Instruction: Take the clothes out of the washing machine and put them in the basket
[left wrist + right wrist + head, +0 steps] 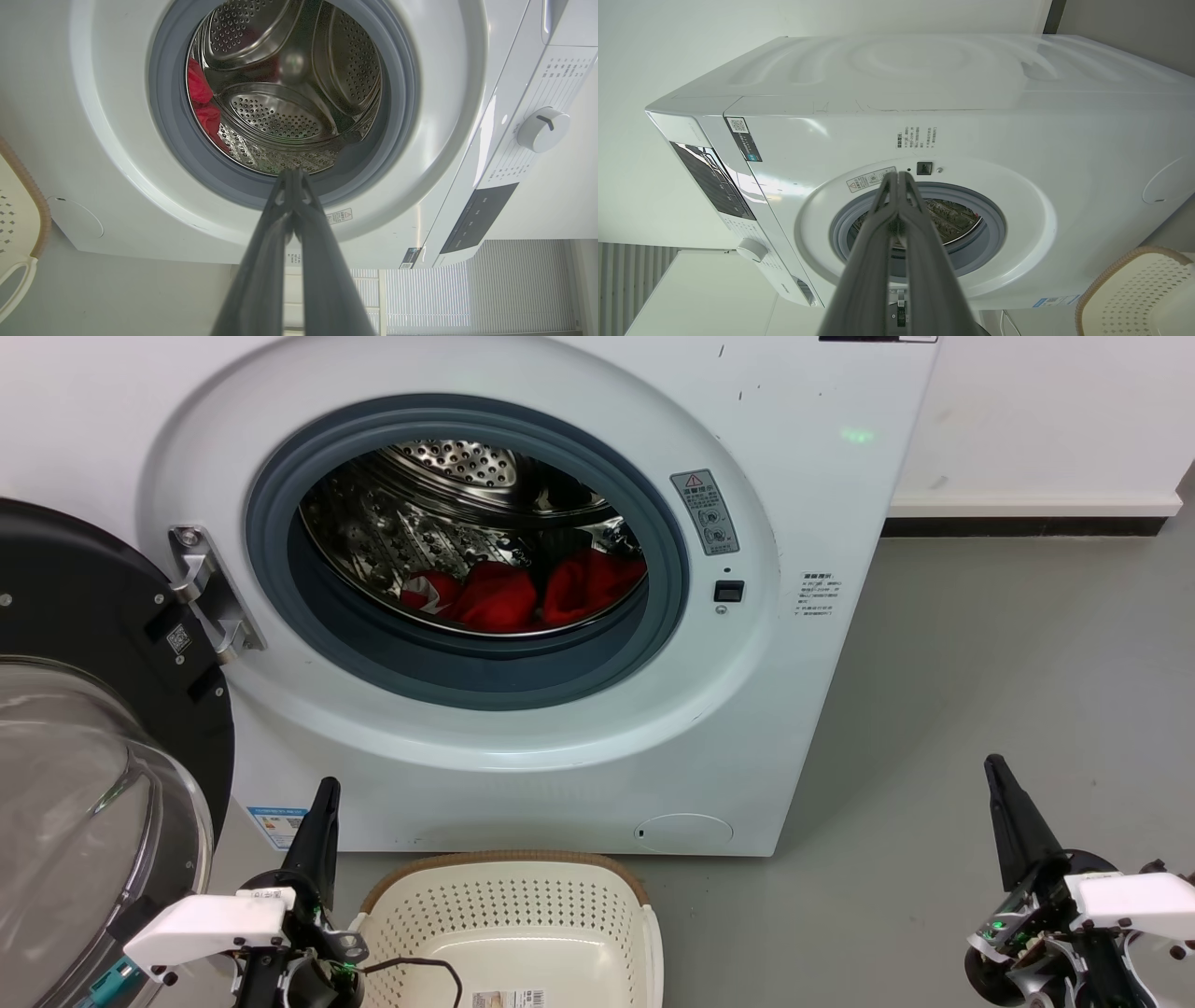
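red clothes (523, 593) sit low in the washing machine drum (448, 462), up and right of my left gripper (326, 789), the nearer one. right gripper (995, 767) sits farther out. both have fingers together, empty. basket (504, 857) lies below.

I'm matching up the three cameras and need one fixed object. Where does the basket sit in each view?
Head view: basket at bottom centre, on the floor in front of the washer.
Left wrist view: basket at the left edge, cut off by the frame.
Right wrist view: basket in the lower right corner.
Shared landmark: the washer's grey ring around the drum opening.
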Motion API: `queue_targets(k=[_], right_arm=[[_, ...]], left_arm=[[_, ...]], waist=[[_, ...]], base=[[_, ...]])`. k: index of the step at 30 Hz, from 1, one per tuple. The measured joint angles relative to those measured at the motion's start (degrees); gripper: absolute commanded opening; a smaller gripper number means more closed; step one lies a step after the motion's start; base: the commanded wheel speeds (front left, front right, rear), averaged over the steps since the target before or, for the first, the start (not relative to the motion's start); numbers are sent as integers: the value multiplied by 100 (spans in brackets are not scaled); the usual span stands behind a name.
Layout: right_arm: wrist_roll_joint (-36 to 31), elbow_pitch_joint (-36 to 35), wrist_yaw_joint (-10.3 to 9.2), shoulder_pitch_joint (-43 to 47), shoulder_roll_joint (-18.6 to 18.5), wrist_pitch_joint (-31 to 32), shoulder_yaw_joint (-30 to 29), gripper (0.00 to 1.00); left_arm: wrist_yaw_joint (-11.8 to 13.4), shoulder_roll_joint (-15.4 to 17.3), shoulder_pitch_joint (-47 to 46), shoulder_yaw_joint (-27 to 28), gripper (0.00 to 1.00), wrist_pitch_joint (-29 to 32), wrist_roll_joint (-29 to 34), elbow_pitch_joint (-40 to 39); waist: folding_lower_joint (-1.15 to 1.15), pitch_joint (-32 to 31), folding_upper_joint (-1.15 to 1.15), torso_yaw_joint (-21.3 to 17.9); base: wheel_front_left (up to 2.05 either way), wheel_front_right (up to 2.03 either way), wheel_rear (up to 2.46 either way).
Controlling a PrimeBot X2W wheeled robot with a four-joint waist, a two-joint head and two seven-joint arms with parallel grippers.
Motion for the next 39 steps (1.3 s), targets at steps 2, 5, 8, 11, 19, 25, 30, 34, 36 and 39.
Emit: queue_targets(k=[2,5,8,11,19,25,30,34,36,39], right_arm=[[0,0,0,0,0,0,0,0],[0,0,0,0,0,0,0,0],[0,0,0,0,0,0,0,0],[0,0,0,0,0,0,0,0],[0,0,0,0,0,0,0,0],[0,0,0,0,0,0,0,0],[0,0,0,0,0,0,0,0],[0,0,0,0,0,0,0,0],[0,0,0,0,0,0,0,0],[0,0,0,0,0,0,0,0]], left_arm=[[0,0,0,0,0,0,0,0],[0,0,0,0,0,0,0,0],[0,0,0,0,0,0,0,0],[0,0,0,0,0,0,0,0],[0,0,0,0,0,0,0,0],[0,0,0,0,0,0,0,0],[0,0,0,0,0,0,0,0],[0,0,0,0,0,0,0,0],[0,0,0,0,0,0,0,0],[0,0,0,0,0,0,0,0]], waist=[[0,0,0,0],[0,0,0,0],[0,0,0,0],[0,0,0,0],[0,0,0,0],[0,0,0,0],[0,0,0,0],[0,0,0,0],[0,0,0,0],[0,0,0,0]], base=[[0,0,0],[0,0,0],[0,0,0],[0,0,0],[0,0,0],[0,0,0],[0,0,0],[0,0,0],[0,0,0],[0,0,0]])
